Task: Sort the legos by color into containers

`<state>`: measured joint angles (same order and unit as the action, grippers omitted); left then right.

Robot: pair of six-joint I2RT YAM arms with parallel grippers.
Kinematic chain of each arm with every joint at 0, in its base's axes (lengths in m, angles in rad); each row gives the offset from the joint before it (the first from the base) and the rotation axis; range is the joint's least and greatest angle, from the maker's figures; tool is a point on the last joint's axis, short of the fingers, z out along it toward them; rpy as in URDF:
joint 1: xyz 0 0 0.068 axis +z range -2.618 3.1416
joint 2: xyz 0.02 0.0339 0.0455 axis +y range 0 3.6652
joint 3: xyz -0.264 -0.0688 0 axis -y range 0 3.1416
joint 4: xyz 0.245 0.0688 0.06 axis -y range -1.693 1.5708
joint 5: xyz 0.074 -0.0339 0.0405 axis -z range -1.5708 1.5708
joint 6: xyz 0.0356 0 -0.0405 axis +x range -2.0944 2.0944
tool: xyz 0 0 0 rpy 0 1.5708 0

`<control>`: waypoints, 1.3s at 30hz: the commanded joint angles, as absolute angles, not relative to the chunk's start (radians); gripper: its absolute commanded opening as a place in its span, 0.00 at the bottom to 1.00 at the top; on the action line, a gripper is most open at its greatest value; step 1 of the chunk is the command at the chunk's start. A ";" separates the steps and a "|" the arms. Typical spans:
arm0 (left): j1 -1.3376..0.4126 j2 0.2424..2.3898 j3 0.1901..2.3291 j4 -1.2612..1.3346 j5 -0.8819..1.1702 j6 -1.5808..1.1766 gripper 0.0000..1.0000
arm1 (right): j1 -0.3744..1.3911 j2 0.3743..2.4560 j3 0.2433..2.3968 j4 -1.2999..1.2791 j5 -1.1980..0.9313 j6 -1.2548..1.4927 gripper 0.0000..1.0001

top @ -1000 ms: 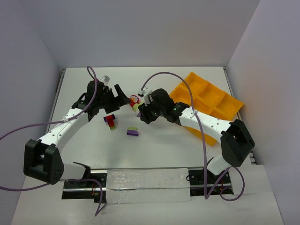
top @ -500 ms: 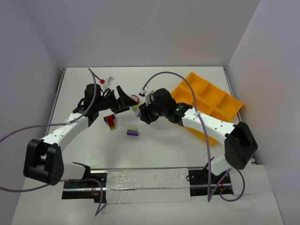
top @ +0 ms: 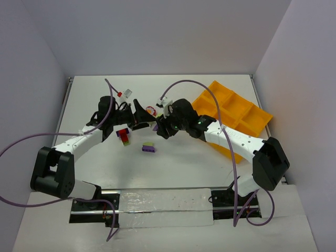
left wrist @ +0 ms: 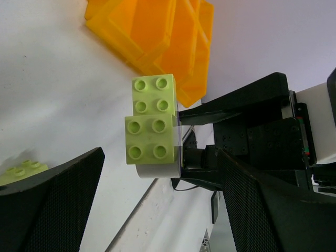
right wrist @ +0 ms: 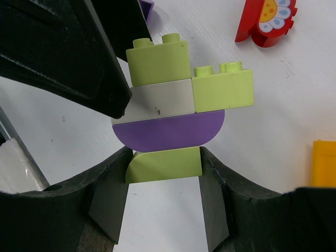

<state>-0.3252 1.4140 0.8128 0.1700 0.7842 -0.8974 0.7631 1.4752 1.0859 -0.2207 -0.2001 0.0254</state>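
The orange tray (top: 247, 113) sits at the right of the table (top: 178, 163). Its compartments seem to show only bare floors, though the right arm (top: 231, 137) hides part. Left of it, the right gripper (right wrist: 164, 165) pinches a green, white and purple clump (right wrist: 173, 100). The left gripper (left wrist: 161, 153) is spread wide around that clump.
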 commanded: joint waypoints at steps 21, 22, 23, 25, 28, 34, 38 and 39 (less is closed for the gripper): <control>-0.357 1.472 0.811 0.345 0.895 -0.943 0.36 | 0.759 1.426 1.112 -0.189 -0.214 0.031 0.33; -0.357 1.471 0.812 0.341 0.894 -0.941 0.29 | 0.759 1.424 1.110 -0.188 -0.210 0.032 0.33; -0.357 1.471 0.816 0.335 0.891 -0.938 0.16 | 0.758 1.422 1.106 -0.187 -0.208 0.033 0.33; -0.357 1.468 0.828 0.304 0.872 -0.927 0.01 | 0.758 1.411 1.100 -0.182 -0.212 0.036 0.33; -0.344 1.452 0.830 0.279 0.853 -0.919 0.00 | 0.755 1.393 1.076 -0.173 -0.212 0.037 0.33; -0.276 1.393 0.796 0.320 0.847 -0.964 0.00 | 0.733 1.369 1.034 -0.175 -0.202 0.043 0.33; -0.252 1.367 0.778 0.354 0.857 -1.006 0.00 | 0.725 1.359 1.009 -0.174 -0.193 0.054 0.33; -0.252 1.365 0.778 0.357 0.856 -1.009 0.00 | 0.723 1.360 1.007 -0.176 -0.192 0.056 0.33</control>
<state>-0.3058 1.4118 0.7878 0.2783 0.8708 -1.0110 0.7589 1.4108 1.0387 -0.1376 -0.2207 0.0323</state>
